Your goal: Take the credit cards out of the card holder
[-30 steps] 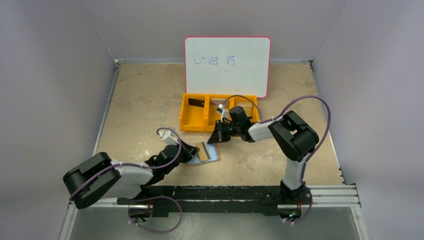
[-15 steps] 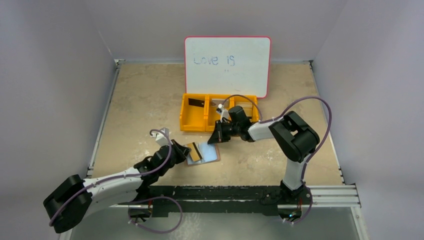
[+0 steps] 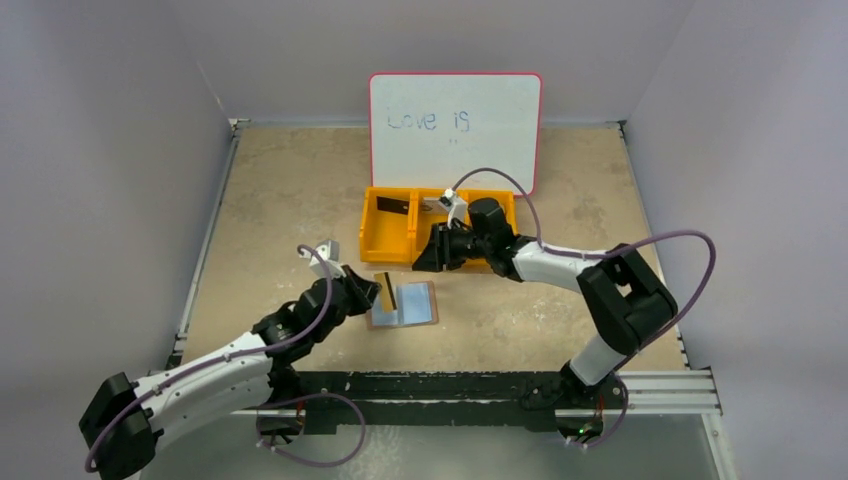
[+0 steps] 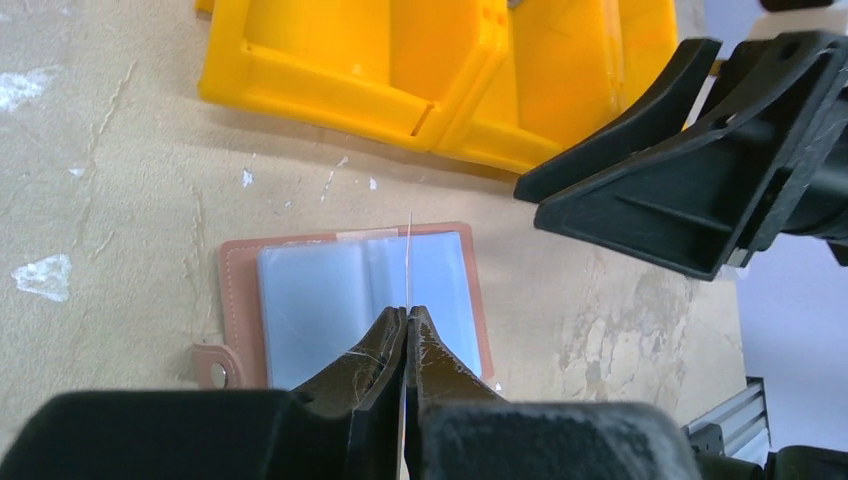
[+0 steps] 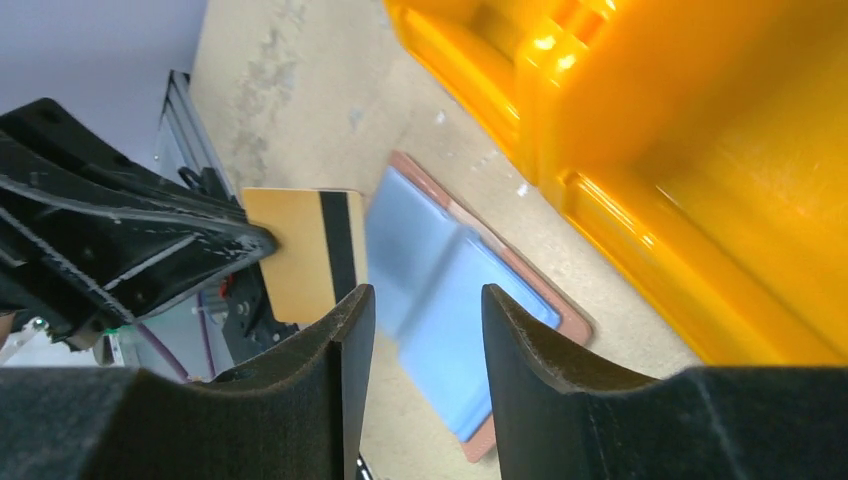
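The card holder [image 3: 412, 306] lies open on the table, brown-rimmed with pale blue clear pockets [image 4: 310, 300] [image 5: 450, 300]. My left gripper [image 3: 372, 293] [image 4: 408, 312] is shut on a beige credit card with a dark stripe [image 3: 385, 293] [image 5: 300, 250]. The card stands on edge just above the holder's left half and shows as a thin line [image 4: 409, 250] in the left wrist view. My right gripper [image 3: 425, 255] [image 5: 425, 300] hangs open over the holder's far edge with nothing between its fingers. A black card [image 3: 393, 207] lies in the orange tray's left compartment.
The orange three-compartment tray [image 3: 385, 250] [image 4: 420, 70] [image 5: 700, 150] stands just behind the holder. A whiteboard [image 3: 455, 130] leans against the back wall behind it. My two grippers are close together over the holder.
My left gripper has drawn the striped card up and left, out of the holder. My right gripper has gone from shut to open and shifted back toward the tray.
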Action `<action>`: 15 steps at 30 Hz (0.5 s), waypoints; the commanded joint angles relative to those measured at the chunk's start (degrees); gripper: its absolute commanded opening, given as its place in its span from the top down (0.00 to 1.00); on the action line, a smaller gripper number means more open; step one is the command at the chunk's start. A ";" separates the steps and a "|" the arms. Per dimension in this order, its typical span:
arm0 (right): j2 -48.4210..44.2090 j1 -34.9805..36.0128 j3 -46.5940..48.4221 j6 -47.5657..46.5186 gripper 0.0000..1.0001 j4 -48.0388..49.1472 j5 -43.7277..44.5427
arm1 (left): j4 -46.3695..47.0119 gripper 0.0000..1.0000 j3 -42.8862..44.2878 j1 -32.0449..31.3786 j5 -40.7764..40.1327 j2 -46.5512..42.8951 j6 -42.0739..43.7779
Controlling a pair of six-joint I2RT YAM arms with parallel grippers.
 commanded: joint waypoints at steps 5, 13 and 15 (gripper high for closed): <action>-4.82 -0.29 0.45 0.83 0.47 6.81 -6.06 | -0.77 1.00 6.73 0.29 3.89 -3.44 3.79; -9.04 -1.94 -3.88 7.74 0.36 20.36 -15.08 | 1.70 1.00 10.21 0.29 6.93 -4.67 4.33; -9.48 -1.96 -3.48 7.41 0.36 20.52 -16.64 | 2.74 1.00 10.89 0.28 7.40 -4.32 4.45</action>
